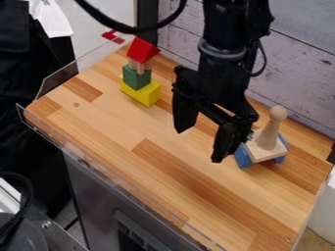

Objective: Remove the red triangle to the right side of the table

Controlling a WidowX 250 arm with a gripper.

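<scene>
I am hanging over the table [163,184] with my claw [203,143] wide, and I am holding nothing. The red triangle [142,50] is sitting on top of the tall stack, up and to the left of me in the camera view — so the way I am needing to go is left and toward the far side, well apart from where I am now. Its long side looks to be slanting down to the right, so I am guessing a pinch across that slant will be best — and a soft one, as the stack may be tipping if I bump it. Now I am counting: one red triangle on the stack, one green block [136,77] under it, one yellow block [140,91] at the bottom. Some pale wood [138,66] is holding the triangle up, but I am not able to tell if it is one bit or two. On my other side, one pale peg [268,132] is standing on one flat board [263,151], with blue bits [242,157] showing at two spots under it.
</scene>
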